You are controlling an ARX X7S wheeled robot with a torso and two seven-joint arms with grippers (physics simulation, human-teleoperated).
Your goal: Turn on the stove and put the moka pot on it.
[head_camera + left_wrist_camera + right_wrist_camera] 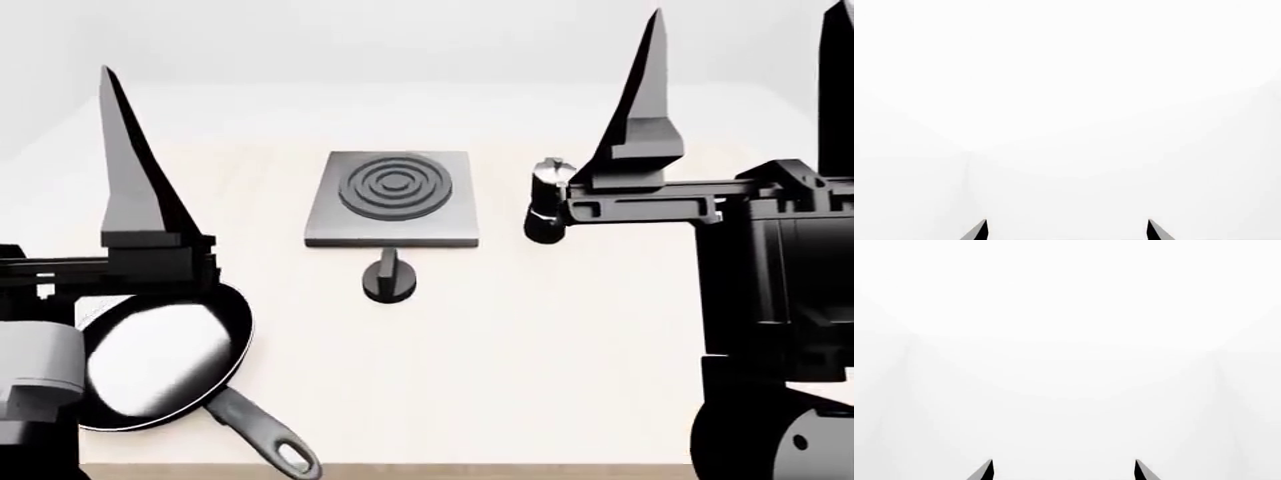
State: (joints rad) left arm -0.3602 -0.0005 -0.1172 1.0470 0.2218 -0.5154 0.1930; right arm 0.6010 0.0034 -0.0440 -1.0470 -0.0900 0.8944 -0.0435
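Note:
The stove [391, 195], a flat grey hotplate with a ring burner, lies at the table's middle back. Its round black knob [388, 280] sits just in front of it. The moka pot [545, 200] stands upright right of the stove, partly hidden behind my right arm. My left gripper [1067, 222] is open and empty, raised at the left with its fingers [127, 170] pointing up. My right gripper [741, 70] is open and empty, raised at the right, nearer to me than the pot. Both wrist views show only white background beyond the gripper tips; the right gripper [1063, 462] holds nothing there.
A black frying pan [154, 360] lies at the front left under my left arm, its handle pointing toward the table's front edge [507, 470]. The light tabletop [534, 350] stretches between knob and front edge.

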